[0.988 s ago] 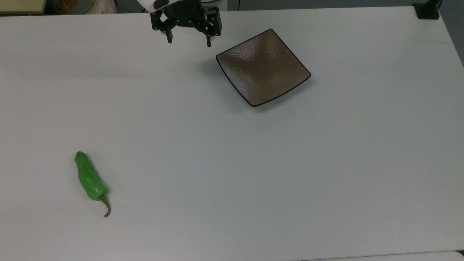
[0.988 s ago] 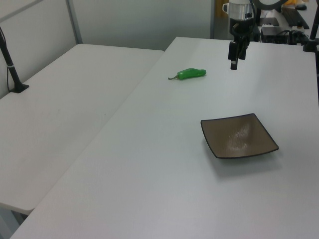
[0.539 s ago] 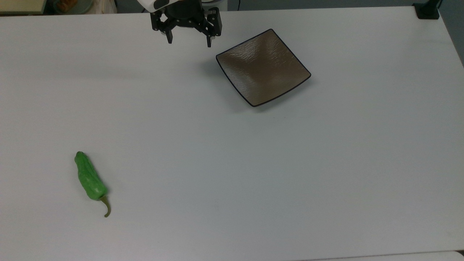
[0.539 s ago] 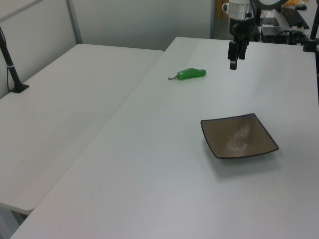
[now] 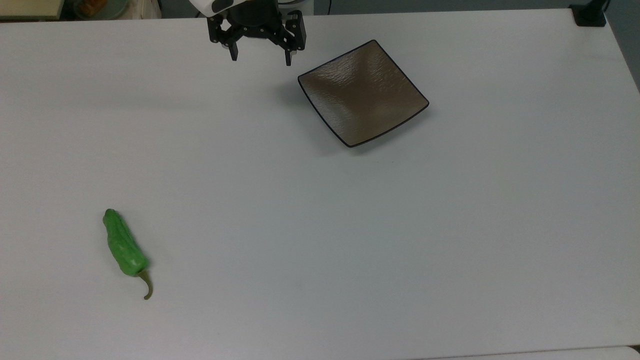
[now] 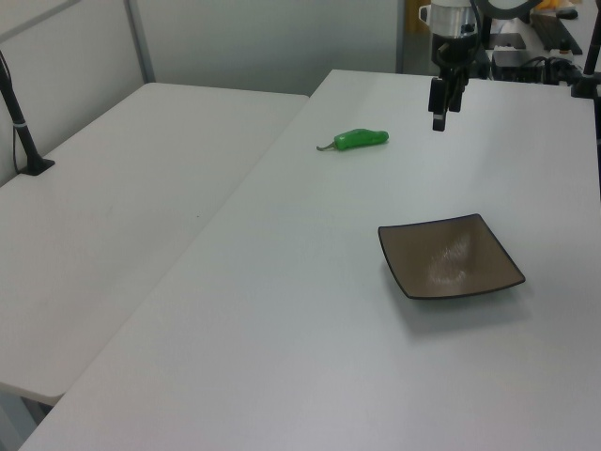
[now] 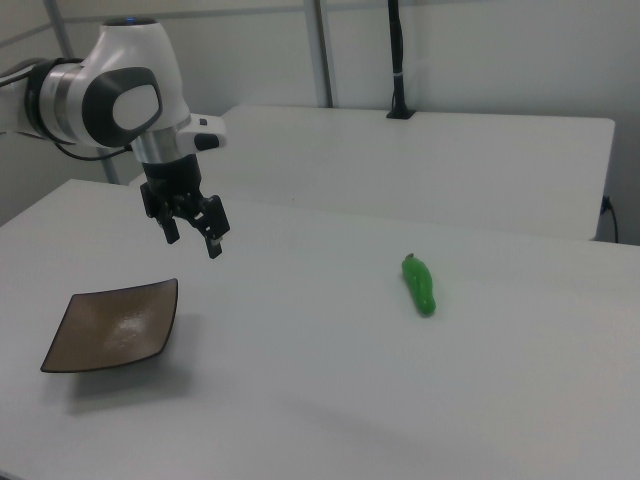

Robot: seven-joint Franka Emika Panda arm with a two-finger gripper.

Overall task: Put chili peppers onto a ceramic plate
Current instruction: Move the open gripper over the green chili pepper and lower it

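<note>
Green and wrinkled, your chili pepper [image 5: 123, 246] lies flat on the white table [image 5: 320, 225], near the top view's lower left, with its thin stem curling toward the bottom edge. Your ceramic plate [image 5: 362, 93] sits well apart from it, up toward the top view's upper middle, turned corner-on and bare. You can see the gripper [image 5: 260, 56] hanging above the table just beside the plate, on the top view's left of it, touching nothing. Its fingers [image 5: 233, 52] are spread wide with nothing between them. In the right view your gripper [image 7: 193, 238] hovers above the plate's [image 7: 112, 325] far corner, and the pepper [image 7: 420, 284] lies off toward the right view's right.
</note>
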